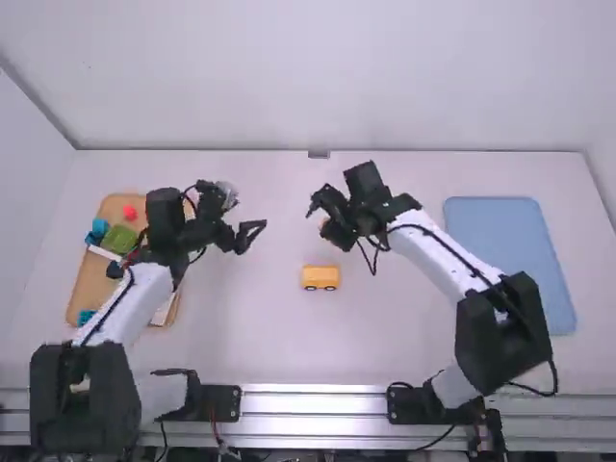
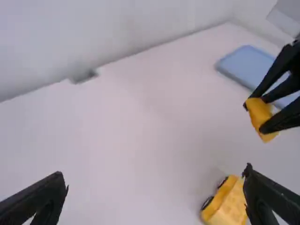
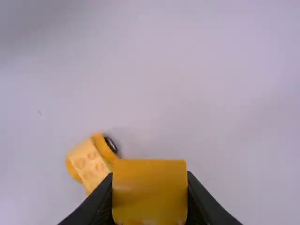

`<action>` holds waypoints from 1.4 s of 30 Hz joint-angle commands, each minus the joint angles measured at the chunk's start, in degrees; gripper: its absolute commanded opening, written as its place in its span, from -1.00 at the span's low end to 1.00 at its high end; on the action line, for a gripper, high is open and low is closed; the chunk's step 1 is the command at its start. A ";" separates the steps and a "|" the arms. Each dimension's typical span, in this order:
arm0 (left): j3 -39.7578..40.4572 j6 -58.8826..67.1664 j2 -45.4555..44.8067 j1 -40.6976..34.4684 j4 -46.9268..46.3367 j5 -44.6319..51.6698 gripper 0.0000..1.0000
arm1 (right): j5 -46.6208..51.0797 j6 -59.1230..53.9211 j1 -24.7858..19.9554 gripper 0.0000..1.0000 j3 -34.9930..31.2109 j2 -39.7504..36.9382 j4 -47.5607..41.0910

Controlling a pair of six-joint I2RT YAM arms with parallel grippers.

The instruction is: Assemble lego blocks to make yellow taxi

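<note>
The yellow car base (image 1: pixel 320 277) with black wheels stands on the table near the middle; its studded top shows in the right wrist view (image 3: pixel 90 161). Beyond it and a little to its right is my right gripper (image 1: pixel 325 219), and in the right wrist view the right gripper (image 3: pixel 150 192) is shut on a yellow block (image 3: pixel 150 190). The left wrist view also shows that yellow block (image 2: pixel 260 118) held above the table, apart from the car base (image 2: pixel 226 204). My left gripper (image 1: pixel 258 236) is left of the car base, and in its wrist view the left gripper (image 2: pixel 157 194) is open with nothing between its fingers.
At the far left a wooden tray (image 1: pixel 85 289) holds green, blue and red blocks, partly behind the left arm. A blue tray (image 1: pixel 510 241) lies at the right, beside the right arm.
</note>
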 commanded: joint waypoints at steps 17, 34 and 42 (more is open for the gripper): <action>-9.03 -14.27 -38.84 8.33 -14.71 -38.71 0.98 | 8.74 -10.32 16.17 -1.00 44.15 38.86 -31.28; -11.96 -15.76 -29.62 8.39 -5.42 -34.60 0.98 | 16.02 -5.90 21.68 -1.00 36.17 40.17 -25.73; -11.96 -15.78 -23.87 8.35 -0.33 -30.45 0.98 | 18.49 -5.99 22.08 0.65 35.74 40.17 -25.40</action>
